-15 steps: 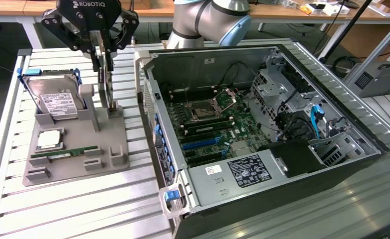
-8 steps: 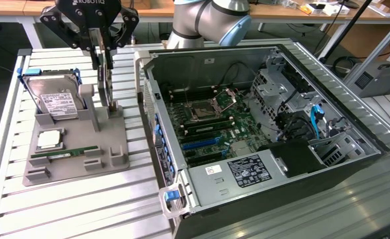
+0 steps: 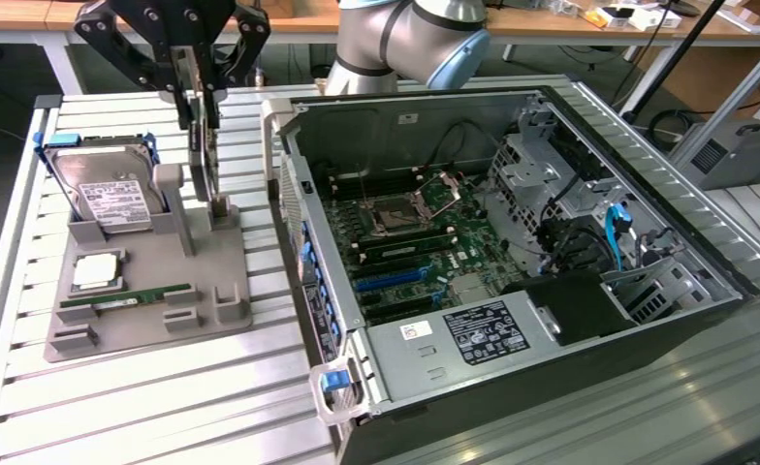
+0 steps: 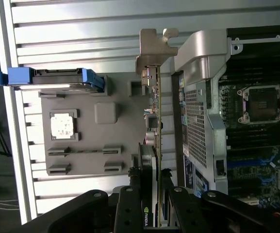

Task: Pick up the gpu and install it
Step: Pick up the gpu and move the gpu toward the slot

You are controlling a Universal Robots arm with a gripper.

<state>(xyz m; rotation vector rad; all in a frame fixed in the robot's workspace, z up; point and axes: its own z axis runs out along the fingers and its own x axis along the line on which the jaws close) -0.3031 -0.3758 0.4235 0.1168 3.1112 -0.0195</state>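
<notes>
Exterior view, upper left: gripper (image 3: 197, 95) pinches gpu (image 3: 205, 155), a thin dark card on edge, long axis up-frame. Silvery angular bracket (image 4: 154, 48) at one end.

On the black face of the gpu (image 4: 147, 170) I can read one sign only, a small green mark (image 4: 146, 217) that looks like the Nvidia logo. The hard drive (image 3: 89, 160) carries a white label (image 3: 111, 203). The power supply (image 3: 399, 354) carries a black label (image 3: 490, 327) with white print and, just beside it, a white sticker (image 3: 415, 330) with a red mark, but the print on all three is too small for me to read any word or number.
</notes>
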